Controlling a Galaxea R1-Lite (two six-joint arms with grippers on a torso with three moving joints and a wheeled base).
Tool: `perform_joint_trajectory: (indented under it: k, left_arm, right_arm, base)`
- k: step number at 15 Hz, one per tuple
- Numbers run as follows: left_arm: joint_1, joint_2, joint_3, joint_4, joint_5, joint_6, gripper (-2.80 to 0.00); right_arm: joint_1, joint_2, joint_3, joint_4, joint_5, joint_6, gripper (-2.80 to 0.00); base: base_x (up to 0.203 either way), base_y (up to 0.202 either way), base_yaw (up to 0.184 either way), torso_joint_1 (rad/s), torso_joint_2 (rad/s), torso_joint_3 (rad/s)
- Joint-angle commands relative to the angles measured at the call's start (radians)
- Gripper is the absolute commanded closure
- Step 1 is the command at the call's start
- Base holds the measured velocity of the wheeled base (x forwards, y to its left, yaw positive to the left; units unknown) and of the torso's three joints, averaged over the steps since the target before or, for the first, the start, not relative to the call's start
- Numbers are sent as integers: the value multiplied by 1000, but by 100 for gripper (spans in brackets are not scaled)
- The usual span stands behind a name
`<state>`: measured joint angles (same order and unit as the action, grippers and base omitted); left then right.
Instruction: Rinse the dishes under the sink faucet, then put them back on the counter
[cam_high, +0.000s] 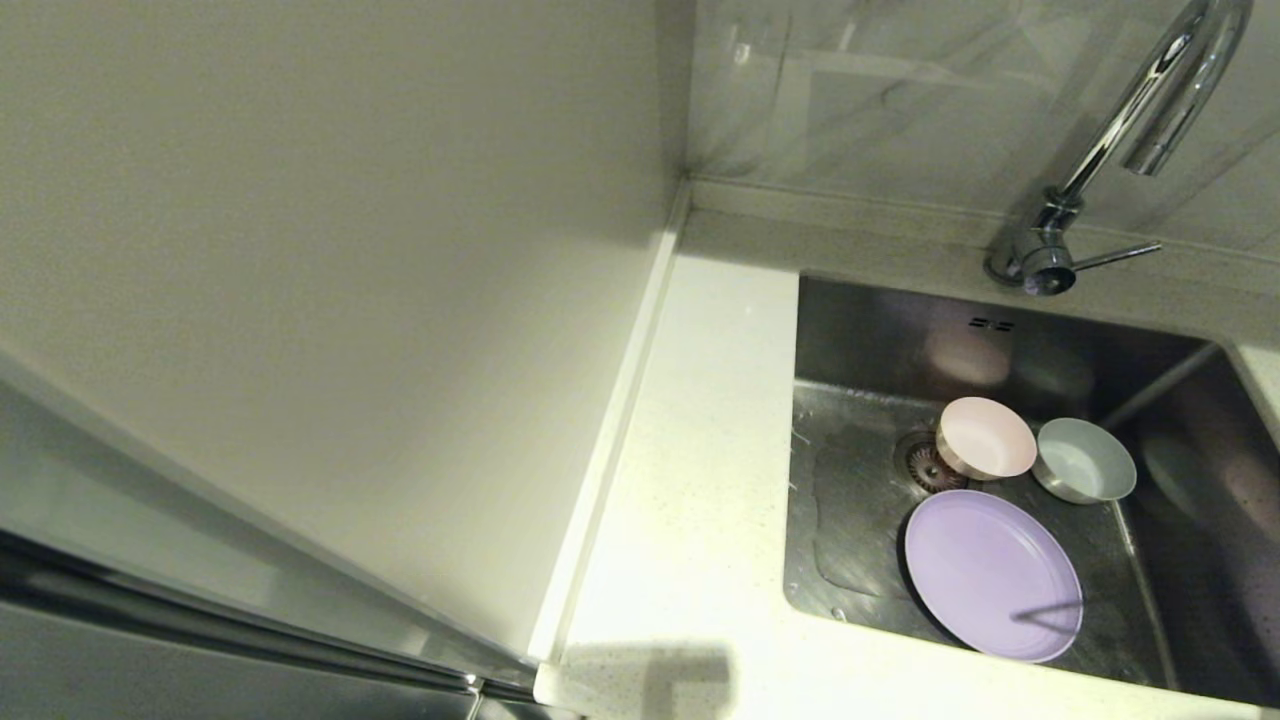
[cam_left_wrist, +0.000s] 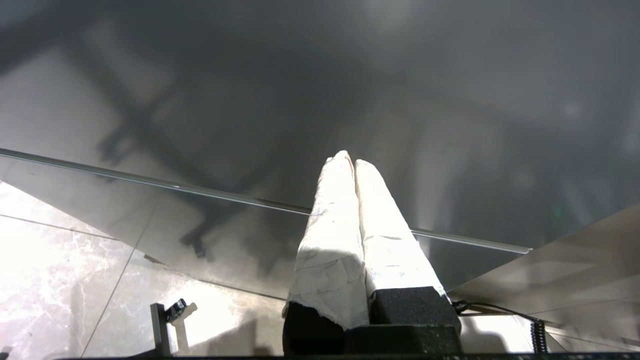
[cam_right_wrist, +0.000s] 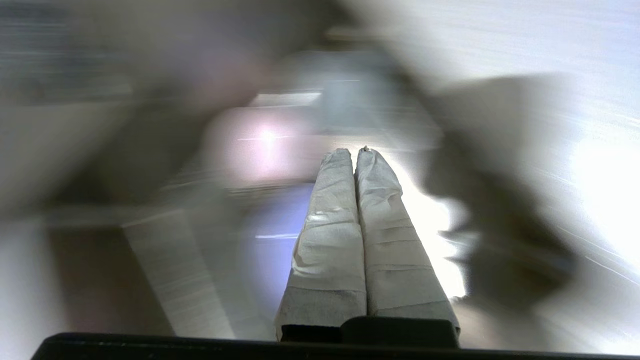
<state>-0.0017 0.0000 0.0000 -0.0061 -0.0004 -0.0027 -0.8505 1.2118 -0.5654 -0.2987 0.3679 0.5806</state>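
In the head view all three dishes lie in the steel sink. The pink bowl sits beside the drain strainer, the blue-green bowl is right of it, and the lilac plate lies nearer the front. The chrome faucet arches over the back right, its lever pointing right. Neither arm shows in the head view. My left gripper is shut and empty, facing a dark glossy cabinet front. My right gripper is shut and empty, its surroundings blurred.
The white speckled counter runs left of the sink, bordered by a low raised strip and a cream wall panel. A marble-look backsplash stands behind the faucet. Tiled floor lies below the left gripper.
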Motion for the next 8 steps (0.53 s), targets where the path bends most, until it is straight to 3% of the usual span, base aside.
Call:
perform_joint_trajectory:
  k: [1, 2, 4, 6, 8]
  left_arm:
    - [0, 0, 3, 0, 0, 0, 0]
    - [0, 0, 3, 0, 0, 0, 0]
    - [0, 0, 3, 0, 0, 0, 0]
    - [0, 0, 3, 0, 0, 0, 0]
    - [0, 0, 2, 0, 0, 0, 0]
  right_arm:
    - [-27, -119, 77, 206, -297, -52, 0]
    - [-15, -133, 87, 343, -316, -57, 0]
    - [86, -140, 96, 474, -333, -33, 0]
    - [235, -131, 96, 502, -369, 30, 0]
    - [384, -88, 78, 508, -458, 80, 0]
  base:
    - [0, 0, 0, 0, 0, 0]
    - [0, 0, 0, 0, 0, 0]
    - [0, 0, 0, 0, 0, 0]
    - [0, 0, 0, 0, 0, 0]
    - [0, 0, 0, 0, 0, 0]
